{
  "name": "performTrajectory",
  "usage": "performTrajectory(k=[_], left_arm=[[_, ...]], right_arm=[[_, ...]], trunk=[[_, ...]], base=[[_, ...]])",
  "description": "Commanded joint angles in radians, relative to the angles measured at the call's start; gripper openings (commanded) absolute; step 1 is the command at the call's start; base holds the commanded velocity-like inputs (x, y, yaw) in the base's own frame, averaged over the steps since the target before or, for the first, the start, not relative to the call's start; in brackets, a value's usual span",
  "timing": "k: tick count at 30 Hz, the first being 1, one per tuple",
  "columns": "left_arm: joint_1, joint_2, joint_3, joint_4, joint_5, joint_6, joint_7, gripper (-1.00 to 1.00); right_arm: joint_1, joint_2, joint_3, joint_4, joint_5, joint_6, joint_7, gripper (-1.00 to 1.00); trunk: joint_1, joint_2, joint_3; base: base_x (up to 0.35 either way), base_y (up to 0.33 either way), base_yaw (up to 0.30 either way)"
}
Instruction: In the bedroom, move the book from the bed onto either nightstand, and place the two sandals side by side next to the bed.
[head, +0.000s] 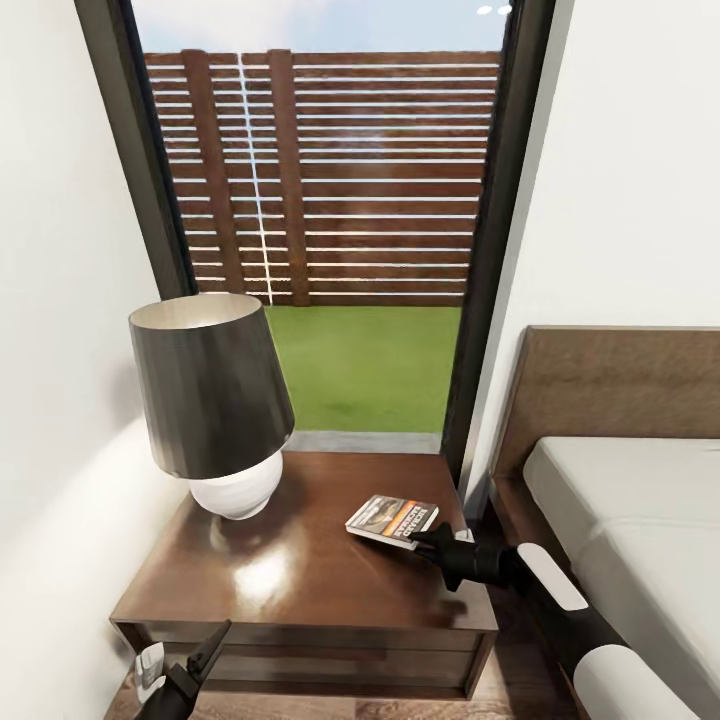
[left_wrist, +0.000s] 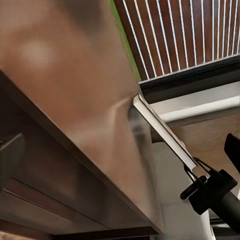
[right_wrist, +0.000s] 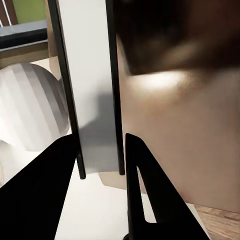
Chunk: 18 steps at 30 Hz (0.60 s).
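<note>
The book (head: 392, 520), pale with an orange band, is over the right part of the nightstand (head: 300, 580). My right gripper (head: 428, 541) is shut on its near edge. In the right wrist view the book (right_wrist: 92, 100) runs edge-on between the two black fingers (right_wrist: 145, 190). The left wrist view shows the book (left_wrist: 162, 132) tilted, its gripped end raised off the wooden top. My left gripper (head: 190, 655) hangs open low in front of the nightstand's drawer. The bed (head: 640, 500) lies at the right. The sandals are out of view.
A lamp (head: 215, 400) with a dark shade and white base stands on the left of the nightstand. A white wall closes in on the left. Behind is a tall dark-framed window (head: 330, 250) showing lawn and fence. The headboard (head: 610, 385) rises at the right.
</note>
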<state>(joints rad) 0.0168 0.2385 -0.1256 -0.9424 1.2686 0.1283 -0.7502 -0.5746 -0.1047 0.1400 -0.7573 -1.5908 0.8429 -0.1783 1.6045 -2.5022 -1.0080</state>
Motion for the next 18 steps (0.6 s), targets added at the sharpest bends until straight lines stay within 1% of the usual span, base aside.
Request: performTrajectory(k=[1,18], left_arm=[[0.000,0.001,-0.001,-0.001,0.011,0.010,-0.001,1.00],[0.000,0.000,0.000,-0.001,0.011,0.010,-0.001,1.00]], right_arm=[[0.000,-0.001,0.003,0.026,0.049,0.007,-0.009,-1.00],[-0.001,-0.001,0.003,0.026,0.046,0.007,-0.009,-1.00]], trunk=[[0.000,0.000,-0.001],[0.000,0.000,-0.001]], base=[[0.000,0.000,0.000],[0.000,0.000,0.000]])
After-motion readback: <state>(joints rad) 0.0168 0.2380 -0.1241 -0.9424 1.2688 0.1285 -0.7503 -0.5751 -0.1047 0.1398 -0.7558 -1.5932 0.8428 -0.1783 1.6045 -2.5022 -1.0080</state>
